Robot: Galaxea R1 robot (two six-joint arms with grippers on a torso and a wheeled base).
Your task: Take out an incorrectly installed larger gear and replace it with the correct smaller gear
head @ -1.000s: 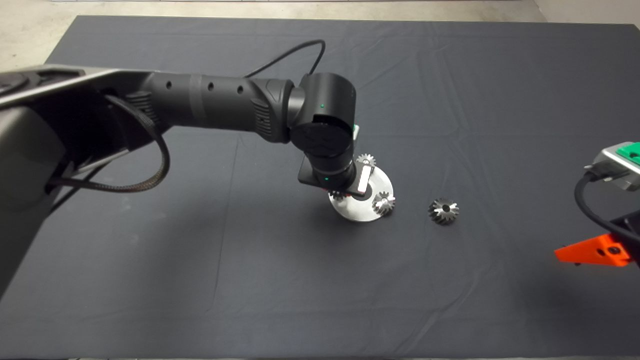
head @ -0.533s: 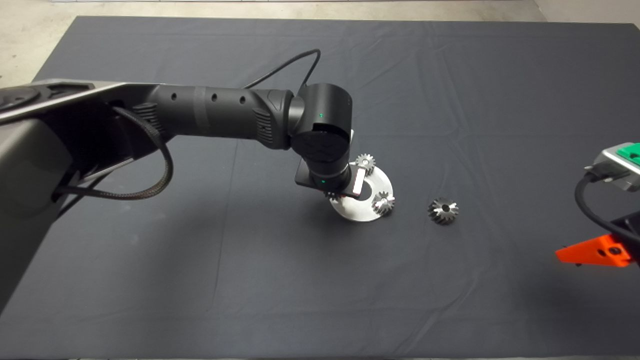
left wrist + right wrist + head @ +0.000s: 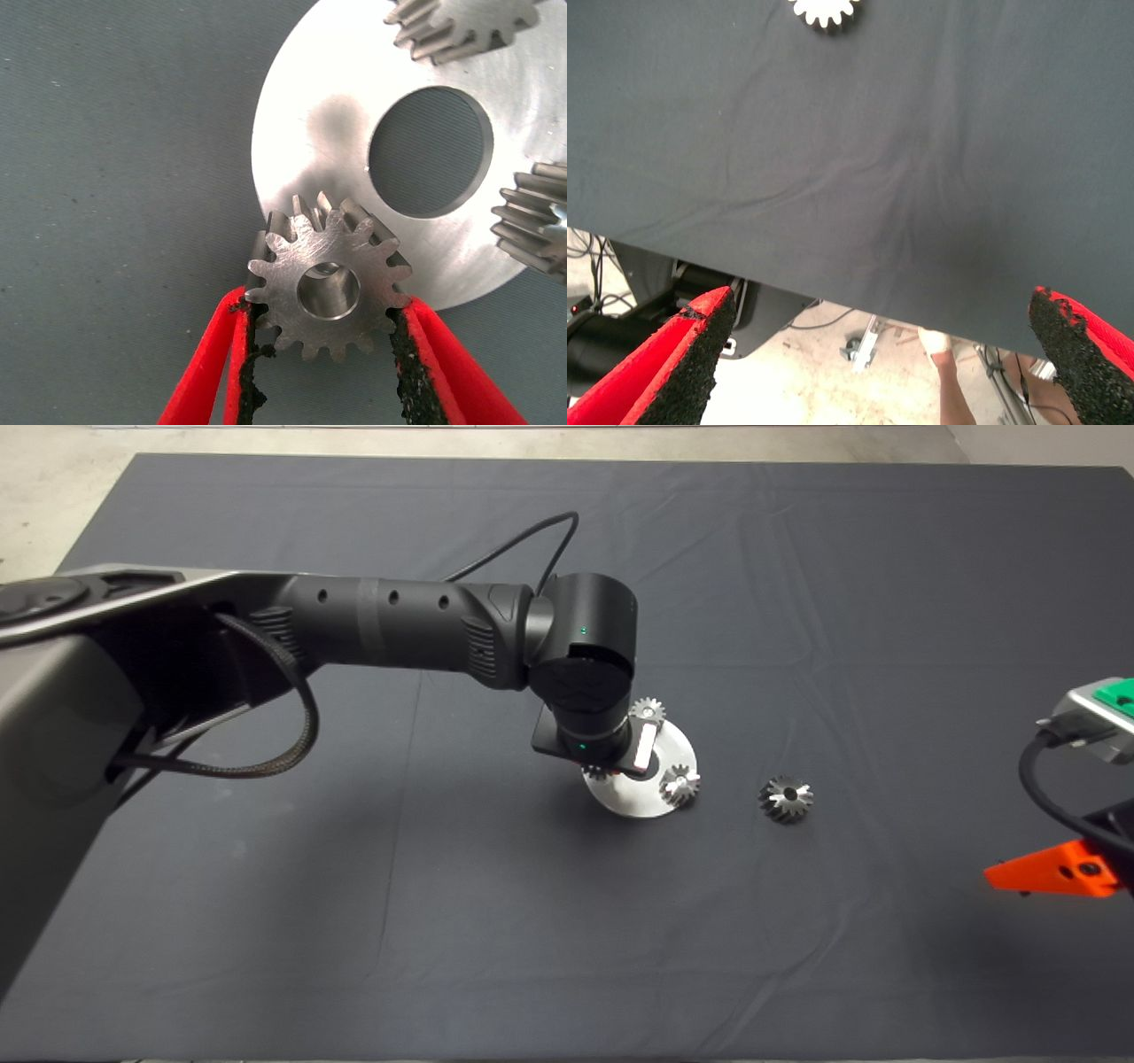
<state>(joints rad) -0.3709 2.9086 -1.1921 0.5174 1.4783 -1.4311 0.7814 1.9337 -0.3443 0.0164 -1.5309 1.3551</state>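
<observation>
My left gripper [image 3: 326,310] is shut on the smaller gear [image 3: 328,288], a silver spur gear with a round centre hole. It holds the gear at the near left rim of the round silver plate [image 3: 301,115], partly over its edge. In the head view the left arm's wrist hides most of this; only a bit of the smaller gear [image 3: 595,772] shows. The larger gear [image 3: 786,798], dark with long slanted teeth, lies on the mat to the right of the plate [image 3: 633,797]. My right gripper [image 3: 881,354] waits open at the mat's right edge.
On the plate sit a bright slanted-tooth gear [image 3: 679,784] and another small spur gear [image 3: 649,709], around a big centre hole [image 3: 430,150]. The right wrist view shows the mat's edge, floor, cables and a person's leg [image 3: 952,381].
The left arm shifted slightly left and down, then returned right over the plate, still holding the smaller gear. The larger gear and right arm have not moved.
</observation>
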